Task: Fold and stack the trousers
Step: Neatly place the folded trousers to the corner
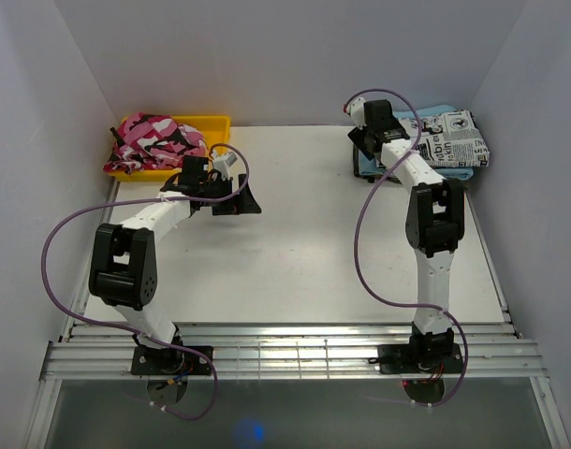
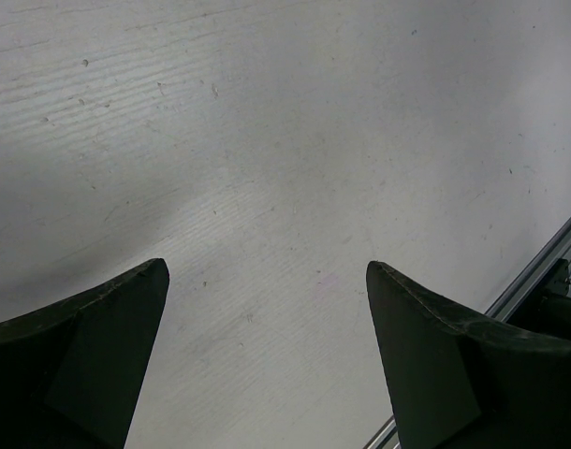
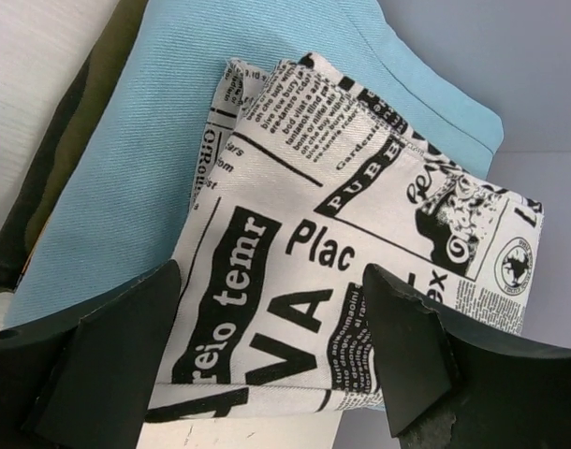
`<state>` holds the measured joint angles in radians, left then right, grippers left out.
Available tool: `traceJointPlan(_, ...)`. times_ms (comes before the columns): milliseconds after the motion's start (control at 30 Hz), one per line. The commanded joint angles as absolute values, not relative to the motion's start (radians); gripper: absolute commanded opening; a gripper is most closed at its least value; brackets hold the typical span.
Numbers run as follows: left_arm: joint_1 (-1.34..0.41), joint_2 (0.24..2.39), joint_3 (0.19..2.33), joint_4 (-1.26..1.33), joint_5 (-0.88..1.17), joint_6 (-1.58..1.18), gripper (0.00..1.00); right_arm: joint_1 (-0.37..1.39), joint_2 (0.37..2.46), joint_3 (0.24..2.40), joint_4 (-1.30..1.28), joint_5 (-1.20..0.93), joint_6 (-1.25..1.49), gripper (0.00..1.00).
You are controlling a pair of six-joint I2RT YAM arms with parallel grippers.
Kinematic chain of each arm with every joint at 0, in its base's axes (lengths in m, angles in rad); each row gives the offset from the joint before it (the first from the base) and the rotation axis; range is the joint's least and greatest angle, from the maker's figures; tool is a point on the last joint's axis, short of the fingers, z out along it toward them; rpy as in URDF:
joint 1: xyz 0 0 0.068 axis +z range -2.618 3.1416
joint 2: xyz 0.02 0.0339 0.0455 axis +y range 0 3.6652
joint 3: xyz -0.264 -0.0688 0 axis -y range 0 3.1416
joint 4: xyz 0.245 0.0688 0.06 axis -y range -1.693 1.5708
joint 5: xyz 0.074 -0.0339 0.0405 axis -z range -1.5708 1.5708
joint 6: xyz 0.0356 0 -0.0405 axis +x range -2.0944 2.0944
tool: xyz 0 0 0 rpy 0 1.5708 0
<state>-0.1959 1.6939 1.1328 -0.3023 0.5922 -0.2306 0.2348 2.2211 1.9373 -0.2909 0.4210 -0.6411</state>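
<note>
Folded white newspaper-print fabric trousers [image 3: 360, 234] lay on a folded light-blue cloth [image 3: 126, 187] at the tabletop's [image 1: 304, 243] far right corner. The right pincer [image 3: 271, 281] stood wide above them, probably best lifted straight up to spare the fold.

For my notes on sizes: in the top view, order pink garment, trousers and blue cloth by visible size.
1. Pink garment, only slightly ahead.
2. Trousers.
3. Blue cloth, mostly covered, only edges show.

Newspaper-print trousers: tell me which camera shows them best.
The right wrist view: the folded trousers fill the frame, print sharp, lying on a blue cloth. The top view shows them small, at the far right. The left wrist view shows only table.
</note>
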Motion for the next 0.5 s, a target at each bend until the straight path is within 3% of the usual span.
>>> traceJointPlan(0, -0.187, 1.641, 1.123, -0.282, 0.620, -0.238, 0.98, 0.224, 2.256, 1.967, -0.293, 0.449, -0.664, 0.84)
traceJointPlan(267, -0.175, 1.643, 1.118, -0.293, 0.630, -0.238, 0.98, 0.204, 2.319, 1.945, -0.226, 0.503, -0.729, 0.82)
traceJointPlan(467, -0.173, 1.644, 1.097, -0.282, 0.647, -0.258, 0.98, 0.207, 2.296, 1.947, -0.276, 0.471, -0.690, 0.88)
